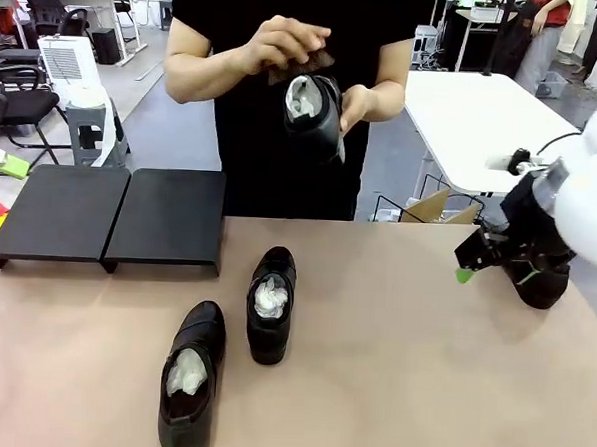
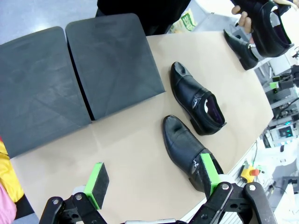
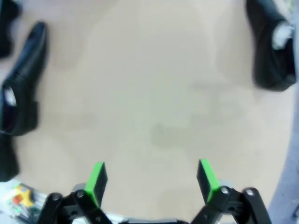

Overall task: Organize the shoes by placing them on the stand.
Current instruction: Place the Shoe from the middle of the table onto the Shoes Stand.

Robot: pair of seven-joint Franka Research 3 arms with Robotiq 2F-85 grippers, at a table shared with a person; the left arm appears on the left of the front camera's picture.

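**Spotter A:** Your left gripper (image 2: 153, 179) hangs with its green pads (image 2: 98, 184) spread wide and nothing between them. It is above the beige table (image 2: 135, 140), on the robot's side of the stand (image 2: 70, 79).

**Spotter B:** Your right gripper (image 3: 152, 179) matches it: fingers (image 3: 208, 179) wide apart and holding nothing, over bare tabletop well to the right of the stand. That wrist view is blurred.

**Spotter A:** Working outward from your left pads, the first shoe (image 2: 184, 149) lies just beyond one pad, its toe turned toward the stand. The second shoe (image 2: 196, 100) lies beside it and nearer the stand. Its toe is close to the right panel's front corner but apart from it.

**Spotter B:** The front view shows the same. Both are glossy black, stuffed with crumpled white paper, and on the table rather than on the stand.

**Spotter A:** Farther out, the person across the table holds the third shoe (image 1: 314, 114) in one hand (image 1: 283, 42). It is raised above the far edge, to the right of the stand, with its paper-filled opening facing you.

**Spotter B:** In your left wrist view a fourth shoe (image 2: 240, 46) shows just beneath the held one, farthest from the stand. You cannot tell from here whether it rests on the table or is held.

**Spotter A:** The stand itself is two matte black panels set side by side, at the table's far side on your left.
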